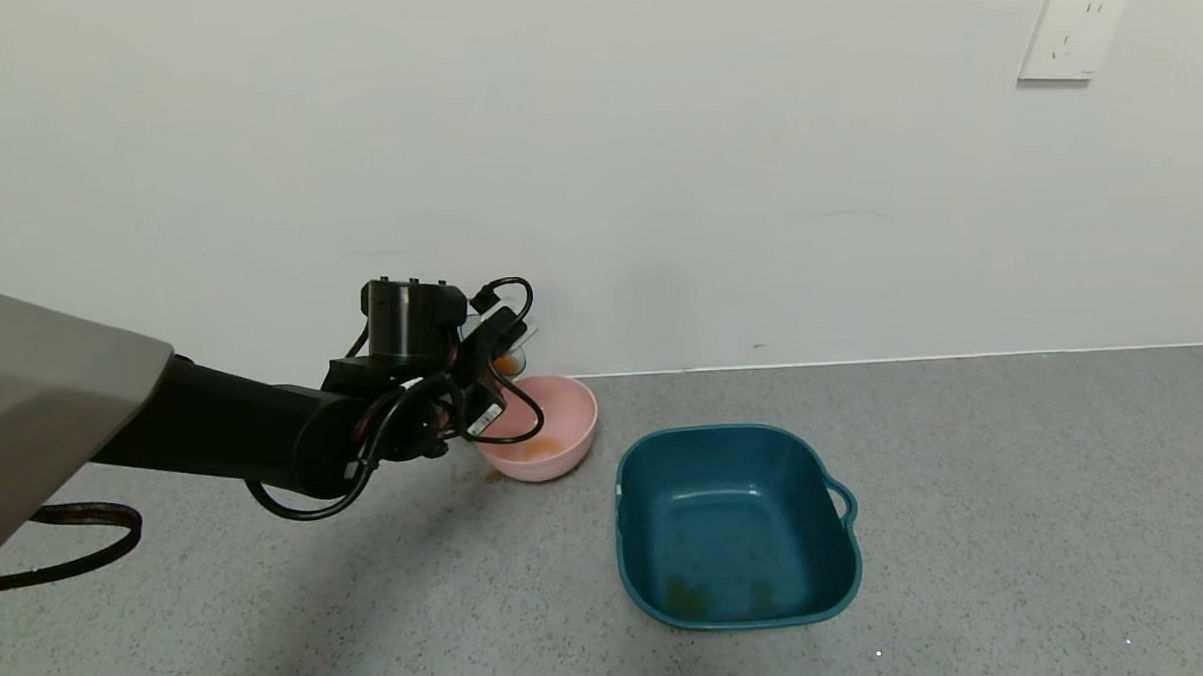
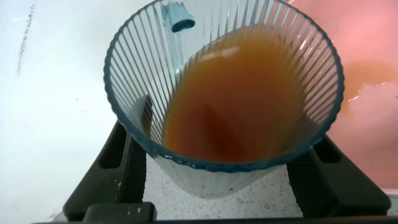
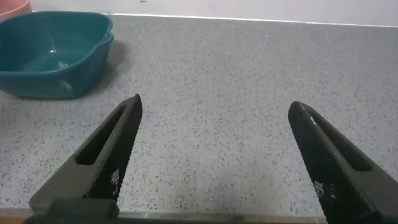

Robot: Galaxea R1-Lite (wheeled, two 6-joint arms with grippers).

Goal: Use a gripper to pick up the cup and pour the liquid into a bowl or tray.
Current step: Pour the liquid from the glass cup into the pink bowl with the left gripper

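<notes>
My left gripper (image 1: 485, 374) is shut on the cup (image 1: 509, 359), a ribbed pale blue-green tumbler, and holds it tilted over the far left rim of the pink bowl (image 1: 564, 404). In the left wrist view the gripper (image 2: 224, 183) has a finger on each side of the cup (image 2: 140, 59). Red-brown liquid (image 2: 242, 106) lies against the cup's lower wall up to the rim. The pink bowl (image 2: 367, 43) is just beyond the rim, with a pool of liquid (image 1: 542, 447) in it. My right gripper (image 3: 216, 104) is open and empty over bare grey surface, out of the head view.
A dark teal square tub (image 1: 736, 523) with a handle stands right of the bowl, with stains on its bottom; it also shows in the right wrist view (image 3: 53, 56). A white wall runs close behind the bowl. A socket plate (image 1: 1071, 33) is high on the right.
</notes>
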